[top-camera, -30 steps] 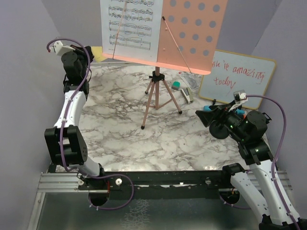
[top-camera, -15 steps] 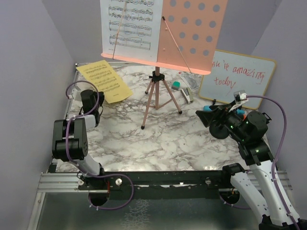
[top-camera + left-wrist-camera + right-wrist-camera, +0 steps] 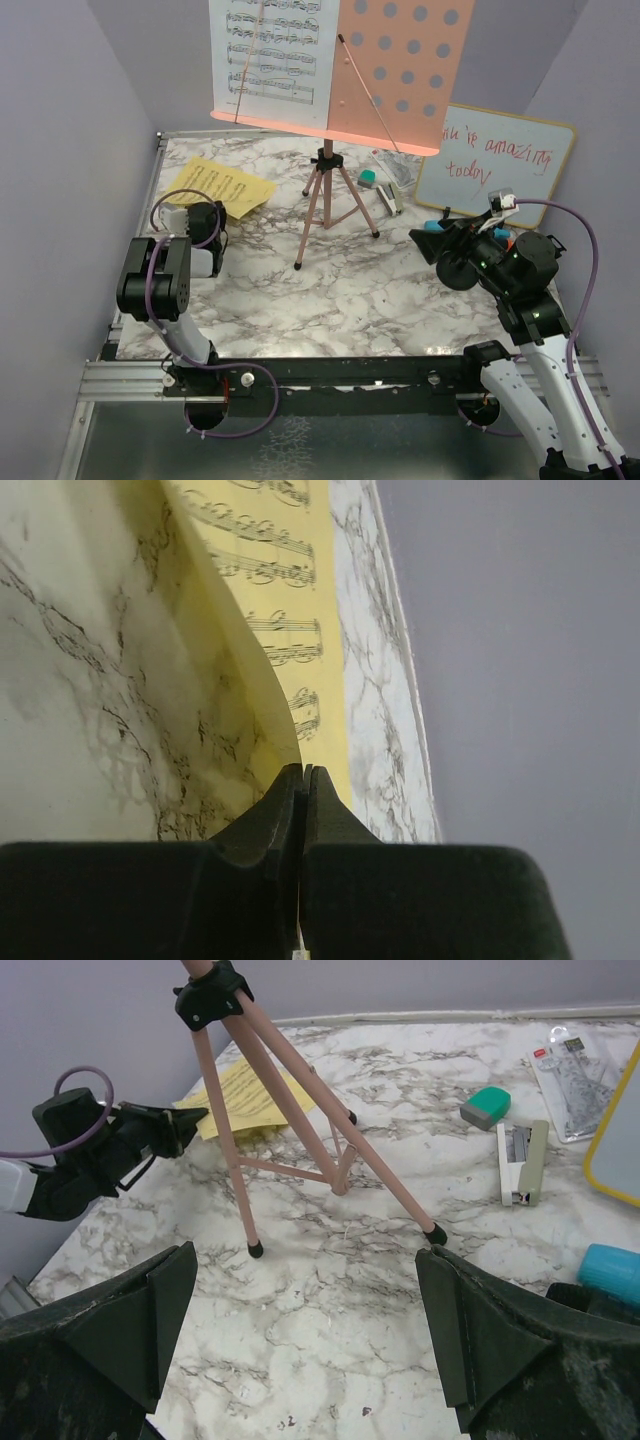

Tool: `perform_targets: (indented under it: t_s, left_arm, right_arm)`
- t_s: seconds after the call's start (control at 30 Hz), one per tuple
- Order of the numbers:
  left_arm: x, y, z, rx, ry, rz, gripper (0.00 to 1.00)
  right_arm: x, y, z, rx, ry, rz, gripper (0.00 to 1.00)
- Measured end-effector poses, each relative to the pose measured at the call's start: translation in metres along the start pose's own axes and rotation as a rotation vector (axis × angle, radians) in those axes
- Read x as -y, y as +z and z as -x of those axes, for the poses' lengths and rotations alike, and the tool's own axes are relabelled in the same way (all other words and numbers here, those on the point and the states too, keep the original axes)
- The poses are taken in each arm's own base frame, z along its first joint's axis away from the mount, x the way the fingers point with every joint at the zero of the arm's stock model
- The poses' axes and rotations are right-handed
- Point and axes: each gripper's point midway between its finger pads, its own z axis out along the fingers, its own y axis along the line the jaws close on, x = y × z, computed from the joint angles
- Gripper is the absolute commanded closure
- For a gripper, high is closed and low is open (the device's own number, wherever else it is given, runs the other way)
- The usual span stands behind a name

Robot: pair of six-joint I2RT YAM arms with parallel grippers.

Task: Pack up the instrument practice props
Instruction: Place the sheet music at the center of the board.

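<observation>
Left wrist: left gripper (image 3: 303,772) has its jaws closed flat on the near corner of the yellow sheet-music page (image 3: 300,610), which sits on the far-left part of the table (image 3: 380,290). Right gripper (image 3: 305,1295) is wide open and empty, facing the music rack's tripod legs (image 3: 300,1090). Risk: the pinch is only at the paper's edge and the rest lies on the marble, so a fast pull could slip, crease or tear it. Page's long axis looks to run mostly left to right across the table, near end curled up.
</observation>
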Motion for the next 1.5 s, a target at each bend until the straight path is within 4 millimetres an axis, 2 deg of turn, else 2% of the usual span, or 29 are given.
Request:
perform_targets:
  t_s: [0.2, 0.4, 0.53, 0.87, 1.0, 1.23, 1.5]
  left_arm:
    - [-0.017, 0.010, -0.011, 0.005, -0.032, 0.031, 1.00]
    - [-0.003, 0.022, -0.026, 0.023, -0.093, -0.008, 1.00]
    - [-0.004, 0.022, -0.021, 0.076, -0.146, -0.014, 1.00]
    - [-0.020, -0.005, 0.010, 0.210, -0.151, 0.008, 1.00]
    - [-0.031, -0.023, 0.019, 0.230, -0.148, 0.020, 1.00]
    - [-0.053, -0.040, 0.018, 0.229, -0.137, 0.059, 1.00]
    - [-0.041, -0.059, 0.015, 0.232, -0.158, 0.026, 1.00]
  right_arm:
    - [0.000, 0.000, 0.000, -0.001, -0.003, -0.001, 0.01]
    - [0.001, 0.000, 0.000, 0.001, -0.004, -0.005, 0.01]
    - [0.003, 0.000, 0.000, 0.000, -0.005, -0.013, 0.01]
    - [0.006, 0.002, -0.003, -0.011, -0.004, -0.026, 0.01]
    - [0.005, 0.001, -0.002, -0.007, -0.005, -0.025, 0.01]
    - [0.004, -0.001, -0.001, -0.002, -0.008, -0.022, 0.01]
    - [0.002, -0.004, 0.001, 0.014, -0.014, -0.017, 0.01]
